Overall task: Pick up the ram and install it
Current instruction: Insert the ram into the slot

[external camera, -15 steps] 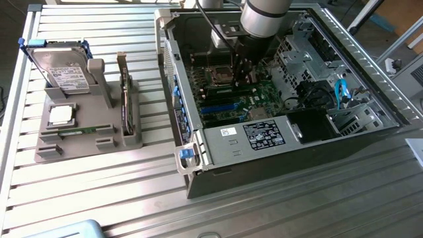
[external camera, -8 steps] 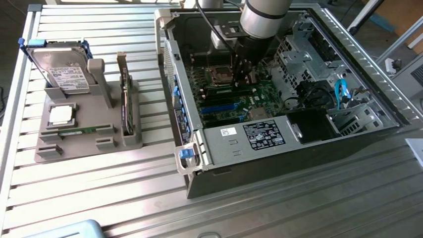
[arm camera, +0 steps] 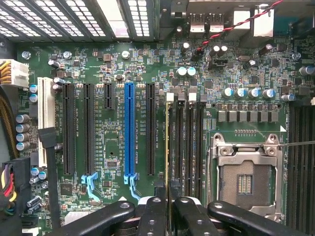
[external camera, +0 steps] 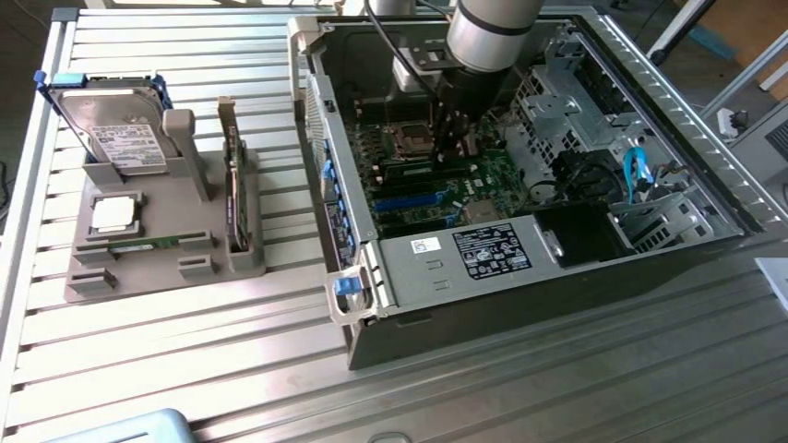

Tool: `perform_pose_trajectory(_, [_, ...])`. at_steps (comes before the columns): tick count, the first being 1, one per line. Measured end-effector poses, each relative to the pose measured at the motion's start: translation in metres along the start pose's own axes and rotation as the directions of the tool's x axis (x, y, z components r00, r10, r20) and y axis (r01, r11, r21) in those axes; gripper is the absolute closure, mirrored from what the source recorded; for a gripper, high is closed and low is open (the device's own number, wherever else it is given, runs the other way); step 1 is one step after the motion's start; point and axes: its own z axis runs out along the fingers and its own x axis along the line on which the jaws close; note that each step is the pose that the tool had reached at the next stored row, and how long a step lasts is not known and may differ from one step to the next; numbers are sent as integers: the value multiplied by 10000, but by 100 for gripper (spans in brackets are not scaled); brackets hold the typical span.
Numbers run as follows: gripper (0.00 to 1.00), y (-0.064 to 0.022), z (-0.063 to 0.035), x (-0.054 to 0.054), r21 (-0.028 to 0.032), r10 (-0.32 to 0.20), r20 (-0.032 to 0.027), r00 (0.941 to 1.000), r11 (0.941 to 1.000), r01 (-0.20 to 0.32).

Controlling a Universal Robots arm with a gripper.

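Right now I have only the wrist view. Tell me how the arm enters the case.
Observer: The arm comes straight down into the open case, which lies on its side, with the gripper low over the green board.
Operator: I see the ram on edge there. Report what sits outside the case.
Observer: A grey holder sits on the slatted table at the exterior view's left of the case, a hard drive standing in it.
Operator: Check it for a second stick.
Observer: One thin green stick stands on edge in the holder, nearer the exterior camera than the hard drive.
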Motion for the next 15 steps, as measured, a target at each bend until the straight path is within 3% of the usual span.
perform_pose_trajectory(6, [87,2,6,-1,1,-1,43,10000,10000,1])
perform_pose_trajectory(15, [87,2,21,-1,0,0,43,10000,10000,0])
